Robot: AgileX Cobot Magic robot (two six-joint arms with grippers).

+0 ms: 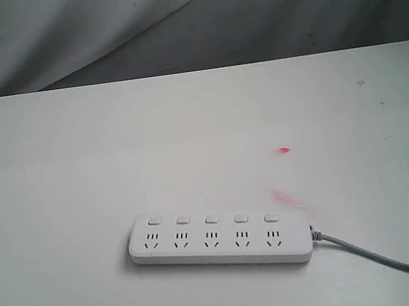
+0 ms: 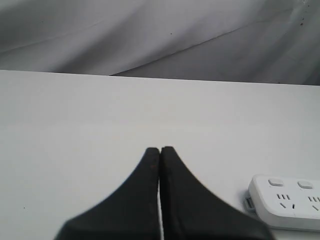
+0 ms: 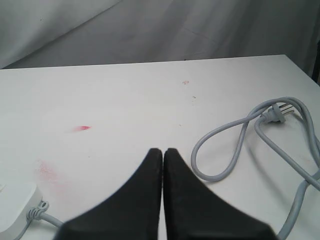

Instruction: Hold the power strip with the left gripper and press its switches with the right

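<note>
The white power strip (image 1: 219, 238) lies flat on the white table, a row of sockets facing up and a row of square switches (image 1: 211, 218) along its far edge. Its grey cable (image 1: 384, 259) runs off to the right. Neither gripper shows in the exterior view. In the left wrist view my left gripper (image 2: 159, 150) is shut and empty, above bare table, with one end of the power strip (image 2: 285, 200) off to its side. My right gripper (image 3: 162, 151) is also shut and empty; the cable end of the power strip (image 3: 15, 207) is at the frame's corner.
The grey cable (image 3: 250, 130) loops over the table beside the right gripper and ends in a plug (image 3: 277, 112). Red smudges (image 1: 285, 151) mark the table behind the strip. The table's back edge (image 1: 194, 71) meets a grey cloth backdrop.
</note>
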